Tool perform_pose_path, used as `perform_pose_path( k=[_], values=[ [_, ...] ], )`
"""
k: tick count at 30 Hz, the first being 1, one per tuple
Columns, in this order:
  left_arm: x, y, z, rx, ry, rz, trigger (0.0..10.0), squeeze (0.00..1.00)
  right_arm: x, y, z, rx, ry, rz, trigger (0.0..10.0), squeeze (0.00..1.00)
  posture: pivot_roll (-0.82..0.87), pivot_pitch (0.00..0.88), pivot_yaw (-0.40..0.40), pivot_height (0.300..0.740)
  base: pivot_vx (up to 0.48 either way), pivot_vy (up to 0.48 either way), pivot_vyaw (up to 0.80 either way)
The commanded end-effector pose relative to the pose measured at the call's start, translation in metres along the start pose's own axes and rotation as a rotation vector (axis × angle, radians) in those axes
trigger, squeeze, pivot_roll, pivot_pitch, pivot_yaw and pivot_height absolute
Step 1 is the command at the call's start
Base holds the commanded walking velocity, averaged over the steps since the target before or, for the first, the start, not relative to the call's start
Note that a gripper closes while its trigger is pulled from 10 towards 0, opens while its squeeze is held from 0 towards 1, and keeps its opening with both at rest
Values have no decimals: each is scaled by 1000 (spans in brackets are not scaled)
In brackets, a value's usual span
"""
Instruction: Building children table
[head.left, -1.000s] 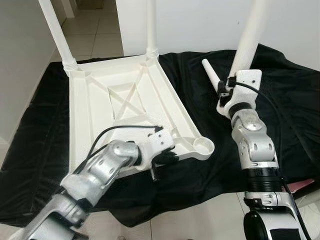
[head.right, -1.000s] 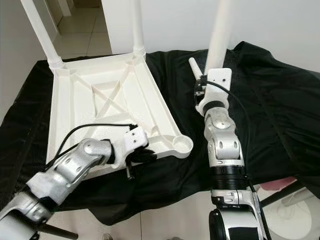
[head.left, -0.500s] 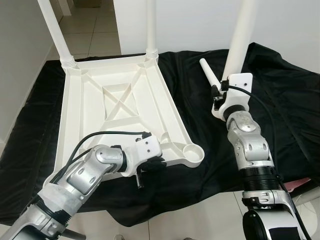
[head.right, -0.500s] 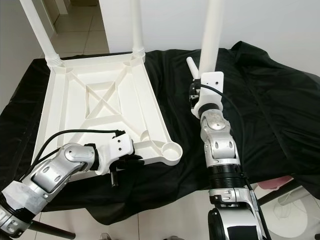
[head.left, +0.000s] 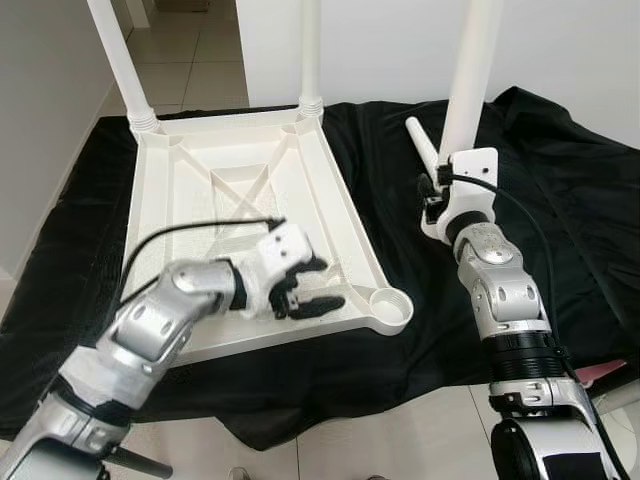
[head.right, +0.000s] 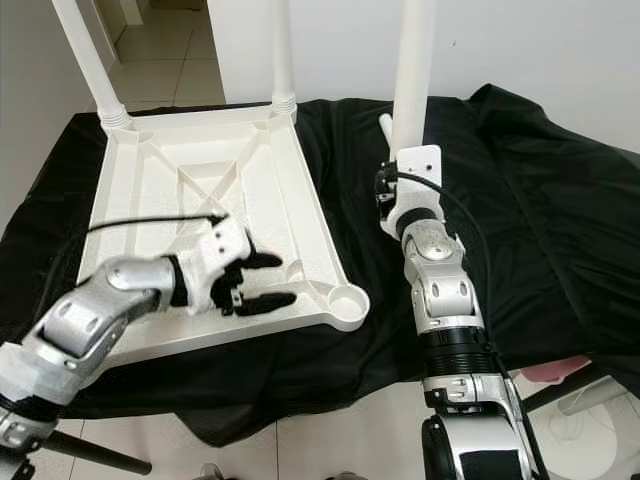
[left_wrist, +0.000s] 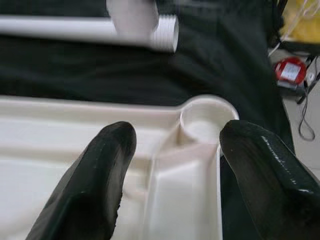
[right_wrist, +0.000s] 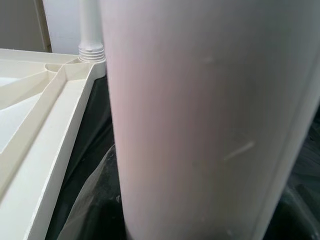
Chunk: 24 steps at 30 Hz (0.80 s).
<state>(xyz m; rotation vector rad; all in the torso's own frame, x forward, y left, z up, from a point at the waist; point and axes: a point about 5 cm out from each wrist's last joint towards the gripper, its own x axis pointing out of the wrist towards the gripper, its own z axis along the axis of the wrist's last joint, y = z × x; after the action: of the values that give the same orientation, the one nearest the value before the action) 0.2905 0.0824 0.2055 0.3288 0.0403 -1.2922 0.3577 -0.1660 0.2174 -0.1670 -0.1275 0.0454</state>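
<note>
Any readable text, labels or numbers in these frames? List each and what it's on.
None readable.
Upturned white tabletop: no markings visible.
White table leg in the right gripper: no markings visible.
Red object on the floor: has a pale label, too blurred to read.

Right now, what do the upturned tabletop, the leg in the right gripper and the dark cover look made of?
Tabletop: looks like moulded white plastic, matte, with ribs and a round socket. Leg: apparently the same plastic, a smooth tube. Cover: black cloth, slightly shiny, lying in creases.
</note>
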Motion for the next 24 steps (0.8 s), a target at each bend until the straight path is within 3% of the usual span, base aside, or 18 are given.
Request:
perform_pose_path(
  k=[1,2,3,4,7,11,14,19,24],
  values=[
    [-6,10,23,-24,-115,-33,10000,0,0,-1,4,39,-23,80,10000,0,-30,63,-24,740,0,0,0],
    [-6,10,23,-24,-115,-33,10000,0,0,-1,4,39,-23,80,10000,0,-30,63,-24,740,0,0,0],
    [-8,22,38,-40,-193,19,10000,0,-4,1,2,54,-17,180,10000,0,-32,62,-26,740,0,0,0],
    [-9,25,41,-43,-208,31,10000,0,-4,1,2,55,-15,202,10000,0,-32,62,-26,740,0,0,0],
    [-9,25,42,-45,-215,34,10000,0,-5,2,2,53,-14,213,10000,0,-32,62,-26,740,0,0,0],
    [-6,39,55,-75,-268,87,10000,0,-9,6,-2,61,16,362,10000,0,-39,65,-27,740,0,0,0],
    [-6,40,72,-87,-356,32,10000,0,-14,11,-5,80,43,496,10000,0,-42,65,-28,740,0,0,0],
    [-3,40,81,-86,-392,-10,10000,0,-18,13,-8,102,83,593,10000,0,-46,65,-30,740,0,0,0],
    [-2,35,95,-114,-462,-120,10000,0,-22,15,-10,74,107,682,10000,0,-53,57,-32,740,0,0,0]
  ],
)
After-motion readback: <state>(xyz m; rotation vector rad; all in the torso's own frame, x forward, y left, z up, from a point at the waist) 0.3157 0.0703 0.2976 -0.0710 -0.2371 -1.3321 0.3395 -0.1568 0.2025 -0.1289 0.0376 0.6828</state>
